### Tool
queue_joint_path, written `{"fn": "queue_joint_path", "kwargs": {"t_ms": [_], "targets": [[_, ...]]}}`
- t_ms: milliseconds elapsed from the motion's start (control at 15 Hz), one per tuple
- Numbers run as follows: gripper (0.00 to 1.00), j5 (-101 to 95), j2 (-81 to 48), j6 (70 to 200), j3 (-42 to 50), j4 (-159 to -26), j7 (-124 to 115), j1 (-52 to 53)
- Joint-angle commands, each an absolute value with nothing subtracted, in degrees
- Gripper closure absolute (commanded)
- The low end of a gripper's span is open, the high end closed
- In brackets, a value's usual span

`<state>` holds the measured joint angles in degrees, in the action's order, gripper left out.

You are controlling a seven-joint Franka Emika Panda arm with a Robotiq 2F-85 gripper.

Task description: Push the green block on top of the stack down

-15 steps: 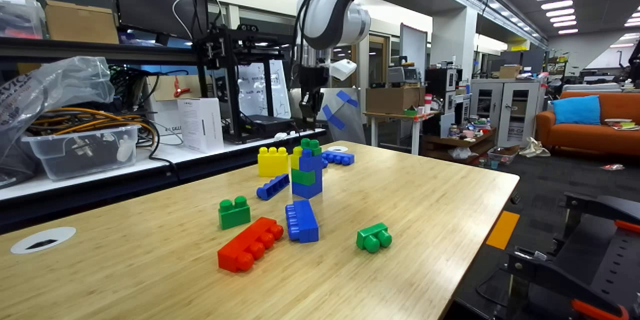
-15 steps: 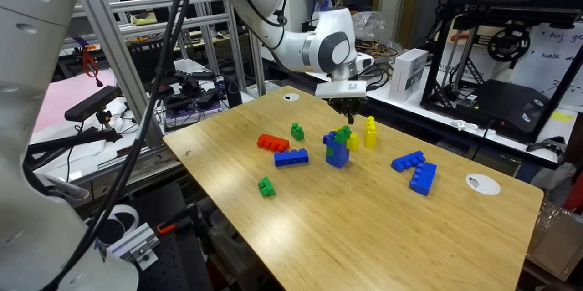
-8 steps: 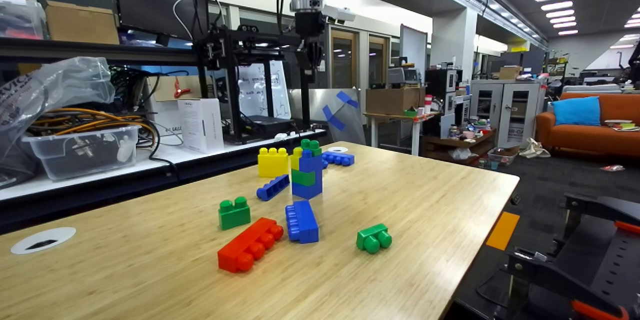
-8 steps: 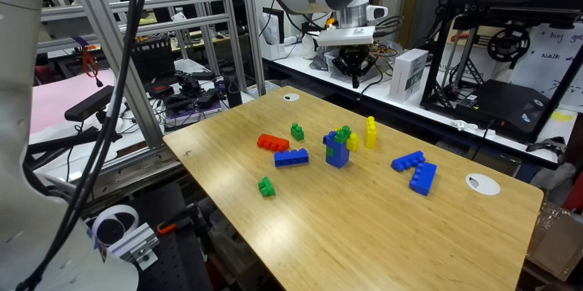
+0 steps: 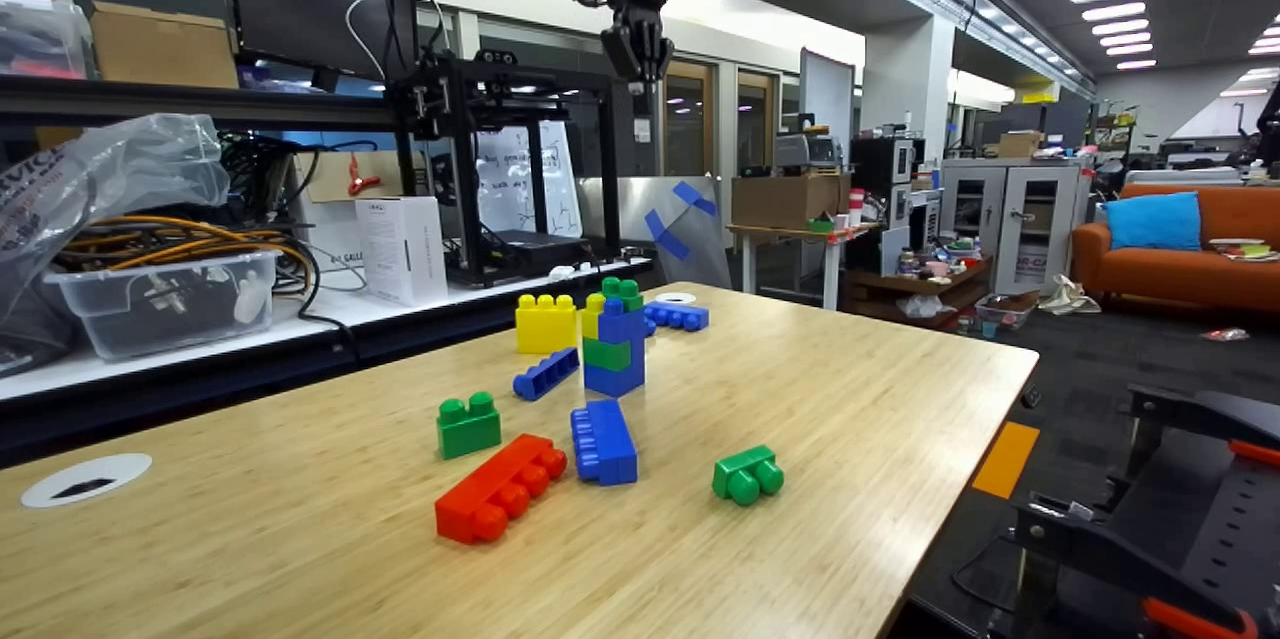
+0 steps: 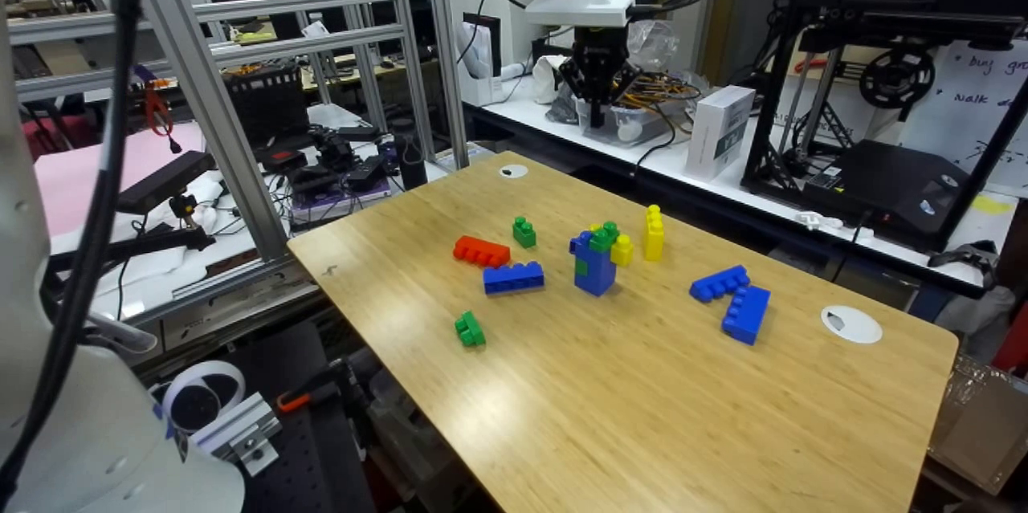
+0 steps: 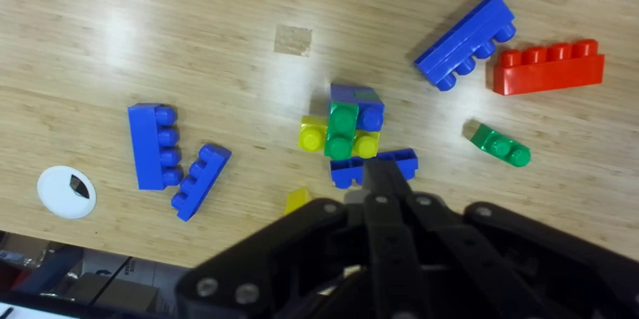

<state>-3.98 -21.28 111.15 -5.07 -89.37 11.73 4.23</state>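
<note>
Along the near part of the counter (image 5: 260, 559), in an exterior view, I saw a red brick (image 5: 490, 497) and a low green brick (image 5: 742, 473), well apart. Just beyond a blue brick (image 5: 610, 444), the stack (image 5: 625, 379) stood upright, the green block (image 5: 629, 296) on its top. Behind it stood a yellow brick (image 5: 546, 327). I had the pincer (image 5: 640, 85) high above the bricks, apart from them all, its fingers together. Far across the room was an orange couch (image 5: 1180, 275).

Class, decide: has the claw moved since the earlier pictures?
Yes, upward: in an exterior view, the claw has risen higher above the stack, which has stayed put.
</note>
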Motion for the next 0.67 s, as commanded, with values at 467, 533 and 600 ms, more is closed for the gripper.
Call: {"fn": "queue_joint_path", "kwargs": {"t_ms": [467, 533, 600], "targets": [[1.0, 0.6, -3.8, 118.3, -5.0, -114.6, 9.2, 4.0], [0.83, 0.1, -2.9, 119.8, -4.9, -116.4, 8.7, 4.1], [0.73, -0.6, -2.4, 120.9, -4.8, -117.6, 8.0, 4.2]]}}
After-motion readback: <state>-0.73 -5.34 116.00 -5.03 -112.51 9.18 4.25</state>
